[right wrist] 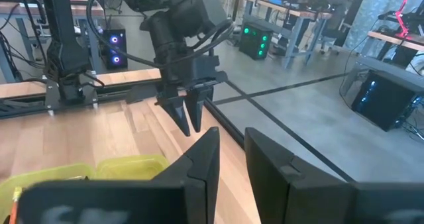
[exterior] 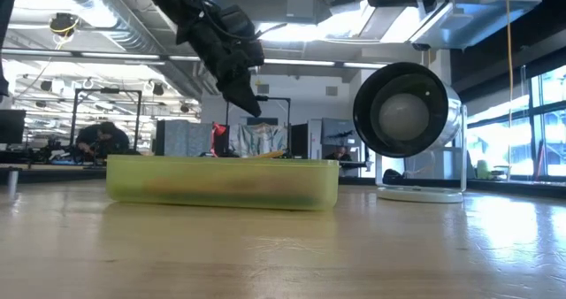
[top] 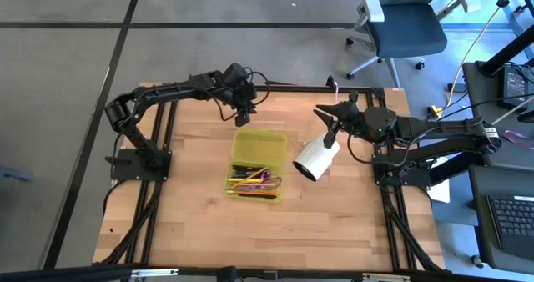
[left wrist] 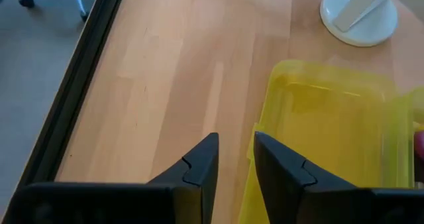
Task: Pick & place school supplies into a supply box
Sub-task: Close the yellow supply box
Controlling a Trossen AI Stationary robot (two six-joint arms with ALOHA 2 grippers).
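High view shows the shallow see-through yellow-green plastic supply box [top: 258, 163] in the middle of the light wooden table [top: 192, 207]. The thin pens and pencils [top: 250, 180] and the small purple-handled scissors [top: 269, 179] lie inside it, at the end nearer the front of the table.

The left gripper [top: 243, 118] hangs high above the table, by the far end of the box. Its fingers [left wrist: 199, 168] are almost closed, with only a thin gap, and they hold nothing. The right gripper [top: 331, 135] waits off to the side, also nearly closed and empty.

What could go wrong? The left fingers are well above the box rim. If they go down here, they could bump the rim and push or tip the light box, and the pens may roll.

The white object on a round base stands just beside the box, under the right gripper. The right arm could knock it into the box if it swings low.
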